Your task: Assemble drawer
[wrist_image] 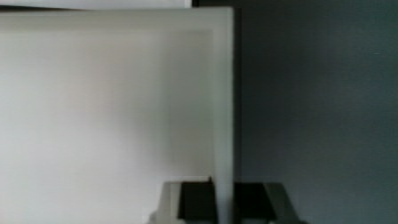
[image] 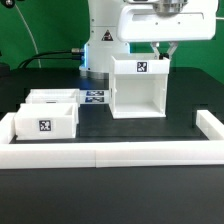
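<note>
The drawer's white box casing stands upright at centre right in the exterior view, its open front facing the camera and a tag on its top band. My gripper is at the casing's top edge on the exterior view's right. In the wrist view the casing fills most of the picture. My gripper straddles its thin side wall, with dark fingers pressed to each face. Two white trays, one in front and one behind, sit at the exterior view's left, apart from the casing.
A low white border rail runs along the front and up both sides of the black table. The marker board lies flat between the trays and the casing. The robot's base stands behind them.
</note>
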Controlling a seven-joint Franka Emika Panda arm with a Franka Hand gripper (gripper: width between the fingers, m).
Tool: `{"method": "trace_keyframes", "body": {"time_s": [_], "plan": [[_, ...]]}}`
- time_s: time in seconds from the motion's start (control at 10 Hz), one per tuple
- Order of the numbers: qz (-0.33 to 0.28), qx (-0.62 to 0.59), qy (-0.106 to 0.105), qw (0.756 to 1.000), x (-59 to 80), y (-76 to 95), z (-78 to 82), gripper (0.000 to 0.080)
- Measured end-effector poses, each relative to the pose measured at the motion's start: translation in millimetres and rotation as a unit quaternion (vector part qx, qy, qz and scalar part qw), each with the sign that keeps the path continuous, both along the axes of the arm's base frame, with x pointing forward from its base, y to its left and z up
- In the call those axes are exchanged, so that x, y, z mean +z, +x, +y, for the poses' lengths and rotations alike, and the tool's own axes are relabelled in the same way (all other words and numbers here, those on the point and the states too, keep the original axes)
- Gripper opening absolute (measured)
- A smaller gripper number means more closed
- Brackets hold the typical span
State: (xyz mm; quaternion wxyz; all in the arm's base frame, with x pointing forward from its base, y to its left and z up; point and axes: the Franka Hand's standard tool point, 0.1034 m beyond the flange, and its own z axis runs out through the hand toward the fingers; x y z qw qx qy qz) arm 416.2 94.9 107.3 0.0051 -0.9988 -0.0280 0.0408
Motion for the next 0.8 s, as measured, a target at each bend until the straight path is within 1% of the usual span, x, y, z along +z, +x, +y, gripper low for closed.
{"method": "trace_keyframes", "body": {"time_s": [0.3,0.4,0.6,0.7,0.8], "plan": [[-0.002,-0.009,0.007,1.000,-1.9,43.0,3.6,0.0037],[-0.010,-0.014,0.011,1.000,-1.6,63.3,3.8,0.0037],[-0.021,-0.018,0.016,1.000,-1.8,87.0,5.7,0.0037],[-0.031,-0.020,0.020,0.999,-1.3,106.8,8.0,0.0037],[-0.039,-0.022,0.023,0.999,-1.1,123.0,9.9,0.0037]]}}
